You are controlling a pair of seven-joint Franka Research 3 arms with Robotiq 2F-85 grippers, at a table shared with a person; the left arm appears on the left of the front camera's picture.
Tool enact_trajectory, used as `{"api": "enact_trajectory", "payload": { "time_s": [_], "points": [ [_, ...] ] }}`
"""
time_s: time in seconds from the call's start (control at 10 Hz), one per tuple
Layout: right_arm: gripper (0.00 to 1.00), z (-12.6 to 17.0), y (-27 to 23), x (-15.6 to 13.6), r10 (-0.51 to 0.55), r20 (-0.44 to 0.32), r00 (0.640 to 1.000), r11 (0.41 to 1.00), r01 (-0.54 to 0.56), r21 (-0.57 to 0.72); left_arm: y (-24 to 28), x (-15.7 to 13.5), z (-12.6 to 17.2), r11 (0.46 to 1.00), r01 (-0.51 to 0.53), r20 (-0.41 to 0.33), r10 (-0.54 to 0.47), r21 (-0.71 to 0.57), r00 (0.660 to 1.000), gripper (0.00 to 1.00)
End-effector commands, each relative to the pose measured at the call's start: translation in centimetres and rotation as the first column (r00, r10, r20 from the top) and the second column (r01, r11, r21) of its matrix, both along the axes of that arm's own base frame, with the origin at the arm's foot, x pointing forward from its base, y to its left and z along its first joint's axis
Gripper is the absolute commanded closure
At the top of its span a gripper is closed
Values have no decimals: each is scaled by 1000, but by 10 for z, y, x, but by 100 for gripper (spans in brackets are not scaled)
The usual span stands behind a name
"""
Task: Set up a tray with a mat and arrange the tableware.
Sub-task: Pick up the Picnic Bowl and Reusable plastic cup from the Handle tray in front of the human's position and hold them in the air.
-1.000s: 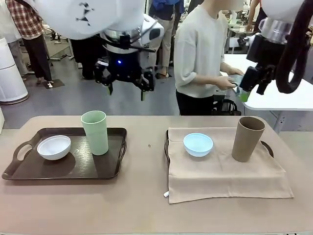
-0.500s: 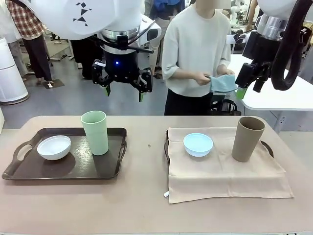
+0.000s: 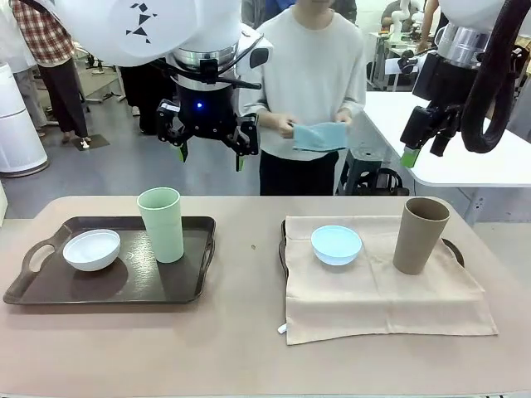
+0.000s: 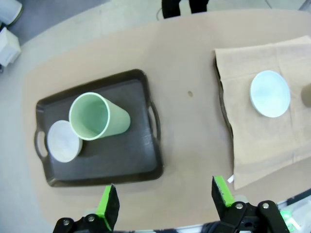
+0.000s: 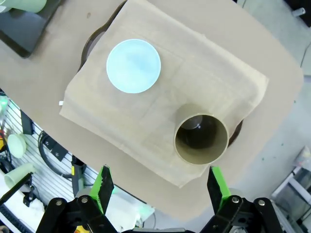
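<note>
A dark tray (image 3: 187, 286) at the table's left carries a white bowl (image 3: 91, 249) and an upright pale green tumbler (image 3: 162, 224). To the right, a tan mat (image 3: 382, 290) covers a second dark tray (image 3: 283, 249); on the mat stand a light blue bowl (image 3: 336, 245) and a tan-brown tumbler (image 3: 421, 235). My left gripper (image 3: 211, 157) hangs open high above the left tray (image 4: 97, 167), empty. High over the mat (image 5: 146, 121), my right gripper (image 3: 421, 152) is open and empty too. From above I see the green tumbler (image 4: 97, 116), white bowl (image 4: 63, 141), blue bowl (image 5: 133, 66) and brown tumbler (image 5: 200, 139).
A person stands at the far side of the table, both hands holding a light blue cloth (image 3: 319, 135). A white table (image 3: 465, 162) stands behind at the right. Bare tabletop (image 3: 245, 274) lies between the two trays and along the front edge.
The person has stepped left to the middle of the far side, now holding the blue cloth in front. The left gripper kept its height; tableware has not moved.
</note>
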State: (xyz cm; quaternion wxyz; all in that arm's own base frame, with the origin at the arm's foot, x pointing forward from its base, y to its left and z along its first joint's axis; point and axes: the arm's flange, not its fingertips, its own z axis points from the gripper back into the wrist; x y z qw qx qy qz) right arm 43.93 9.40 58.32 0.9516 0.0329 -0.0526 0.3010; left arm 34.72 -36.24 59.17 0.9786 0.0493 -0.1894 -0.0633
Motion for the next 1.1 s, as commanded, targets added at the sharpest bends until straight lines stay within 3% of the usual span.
{"api": "enact_trajectory", "payload": {
  "time_s": [0.0,0.8,1.0],
  "points": [
    [0,-4,-3,-5,12,1,1000,1000,-12,-10,0,2,2,1000,10,2,-10,-6,1000,0],
    [0,0,0,0,0,0,1000,1000,0,0,-1,-1,0,1000,1,1,-1,1,1000,0],
    [0,-13,-33,-10,-75,-46,996,997,77,32,62,0,-1,998,61,-111,-62,-18,992,0]
  ]
}}
